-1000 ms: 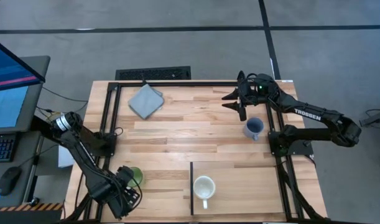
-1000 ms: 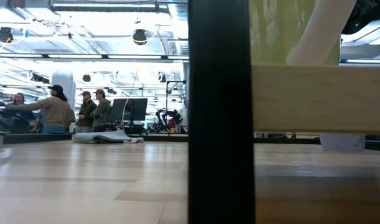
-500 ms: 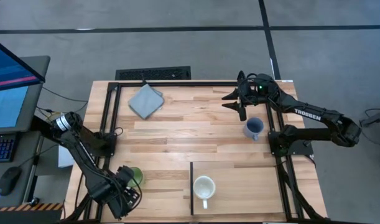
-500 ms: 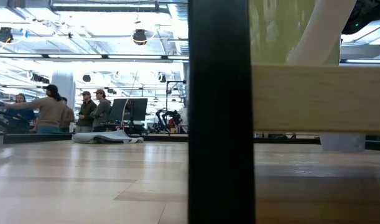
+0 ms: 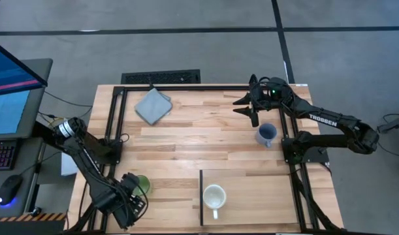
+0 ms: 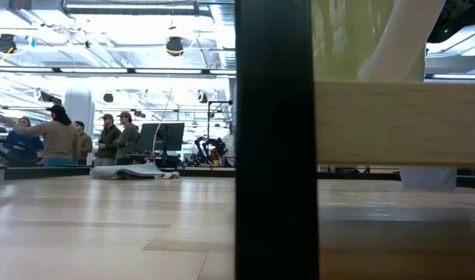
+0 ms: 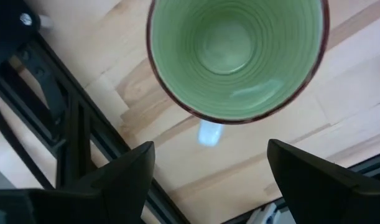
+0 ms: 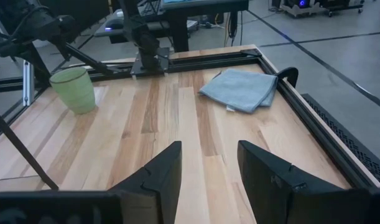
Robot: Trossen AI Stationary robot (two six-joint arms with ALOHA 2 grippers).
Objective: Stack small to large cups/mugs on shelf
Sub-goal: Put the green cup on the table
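Observation:
The bright green mug (image 7: 236,56) stands upright on the planks near the table's near left corner (image 5: 142,184). My left gripper (image 7: 211,180) points straight down above it, open, its fingers off to one side of the rim and touching nothing (image 5: 132,194). The cream-white mug (image 5: 214,196) stands on the light-wood shelf (image 5: 258,196), near the dark strip along the shelf's left edge. The blue-grey mug (image 5: 266,134) stands on the table at the right. My right gripper (image 8: 208,174) hangs open and empty above the far right of the table (image 5: 241,105).
A grey folded cloth (image 5: 152,104) lies at the far left of the table. Black frame rails (image 5: 117,117) run along the table's edges. In the low view a dark post (image 6: 272,140) and the shelf's edge (image 6: 400,124) fill the front; people stand in the room behind.

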